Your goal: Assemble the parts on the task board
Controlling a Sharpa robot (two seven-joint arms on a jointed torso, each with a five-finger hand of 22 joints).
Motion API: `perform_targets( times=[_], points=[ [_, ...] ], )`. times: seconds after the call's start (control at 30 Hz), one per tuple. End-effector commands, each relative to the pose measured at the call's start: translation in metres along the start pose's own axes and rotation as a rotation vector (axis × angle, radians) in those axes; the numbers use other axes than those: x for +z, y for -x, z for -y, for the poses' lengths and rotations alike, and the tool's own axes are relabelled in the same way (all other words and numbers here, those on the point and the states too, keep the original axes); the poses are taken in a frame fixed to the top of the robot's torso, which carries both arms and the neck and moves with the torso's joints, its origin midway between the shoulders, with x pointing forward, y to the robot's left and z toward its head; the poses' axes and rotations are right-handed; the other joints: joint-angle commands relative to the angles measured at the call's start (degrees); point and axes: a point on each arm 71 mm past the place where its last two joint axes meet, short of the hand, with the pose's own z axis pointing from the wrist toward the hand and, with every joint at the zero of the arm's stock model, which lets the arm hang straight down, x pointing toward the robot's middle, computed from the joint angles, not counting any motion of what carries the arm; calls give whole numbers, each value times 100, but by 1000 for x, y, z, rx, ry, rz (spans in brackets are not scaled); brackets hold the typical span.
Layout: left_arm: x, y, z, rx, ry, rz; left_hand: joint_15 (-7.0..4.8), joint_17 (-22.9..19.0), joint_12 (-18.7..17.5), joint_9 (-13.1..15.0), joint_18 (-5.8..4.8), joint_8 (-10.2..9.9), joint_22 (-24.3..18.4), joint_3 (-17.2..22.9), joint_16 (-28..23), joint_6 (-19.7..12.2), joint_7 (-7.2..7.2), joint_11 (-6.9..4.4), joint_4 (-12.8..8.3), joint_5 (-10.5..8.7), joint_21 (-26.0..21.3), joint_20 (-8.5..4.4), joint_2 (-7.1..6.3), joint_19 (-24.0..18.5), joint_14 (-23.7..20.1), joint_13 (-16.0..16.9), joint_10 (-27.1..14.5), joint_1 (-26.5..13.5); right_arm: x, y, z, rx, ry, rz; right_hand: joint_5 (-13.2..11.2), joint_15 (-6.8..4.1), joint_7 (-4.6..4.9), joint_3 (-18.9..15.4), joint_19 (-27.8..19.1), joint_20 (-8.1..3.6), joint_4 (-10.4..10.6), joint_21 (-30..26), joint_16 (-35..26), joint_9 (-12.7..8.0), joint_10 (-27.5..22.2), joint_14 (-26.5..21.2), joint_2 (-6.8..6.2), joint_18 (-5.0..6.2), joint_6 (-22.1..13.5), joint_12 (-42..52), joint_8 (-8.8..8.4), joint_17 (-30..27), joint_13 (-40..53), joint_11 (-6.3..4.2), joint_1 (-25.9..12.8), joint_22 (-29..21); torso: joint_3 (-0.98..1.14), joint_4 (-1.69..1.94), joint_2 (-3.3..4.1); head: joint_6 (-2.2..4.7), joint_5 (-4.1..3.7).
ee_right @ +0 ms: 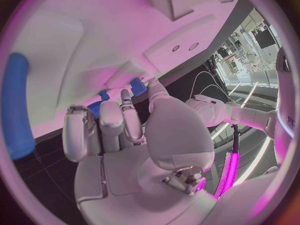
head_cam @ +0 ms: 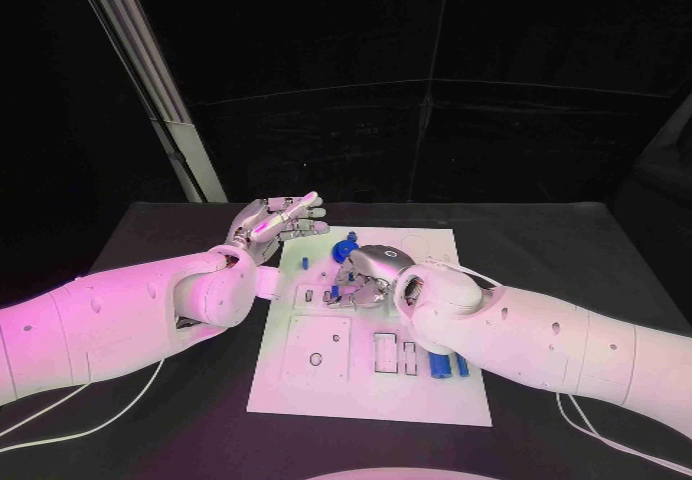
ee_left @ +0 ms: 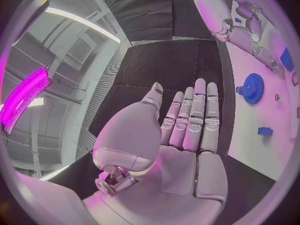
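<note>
While left robot hand (head_cam: 278, 220) hovers open, blue gear (head_cam: 346, 247) lies beside it.

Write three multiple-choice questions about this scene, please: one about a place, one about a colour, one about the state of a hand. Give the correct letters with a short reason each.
1. Where is the right hand?
A. Over the task board
B. Off the table's far edge
C. Flat on the black table beside the board

2. What colour is the gear on the board?
A. Red
B. Blue
C. Yellow

3. In what state is the left hand?
A. It grips the gear
B. It is closed in a fist
C. It is open and holds nothing

Answers:
1. A: the head view shows the hand above the upper middle of the white plate.
2. B: the left wrist view shows a blue toothed wheel on the plate.
3. C: the left wrist view shows its fingers straight and its palm bare.
</note>
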Motion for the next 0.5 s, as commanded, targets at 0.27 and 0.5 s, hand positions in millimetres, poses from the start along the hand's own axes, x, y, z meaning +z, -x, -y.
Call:
perform_targets(
  times=[0.27, 0.5],
  points=[
    [0, 2, 1, 8, 3, -13, -24, 70, -25, 4, 95, -36, 12, -16, 39, 46, -13, -31, -69, 3, 23, -36, 41, 173, 158, 6, 42, 31, -21, 20, 2, 133, 169, 220, 97, 84, 52, -176, -148, 30, 57, -121, -191, -24, -123, -66, 62, 87, -214, -125, -45, -274, 299, 40, 161, -81, 4, -12, -15, 22, 7],
    [-2, 6, -1, 138, 65, -129, -506, 775, 314, 32, 92, 101, 276, -91, 1035, 448, -296, -398, -91, 16, 658, -526, 52, 1340, 1655, 175, 946, -45, -47, 42, 28, 372, 203, 220, 262, 104, 66, -301, -805, 55, -63, -685, -1224, 0, -734, -423, 221, 300, -288, -1050, 7, -1726, -480, 57, 609, -1111, 5, -12, -50, 74, 16]
  ],
)
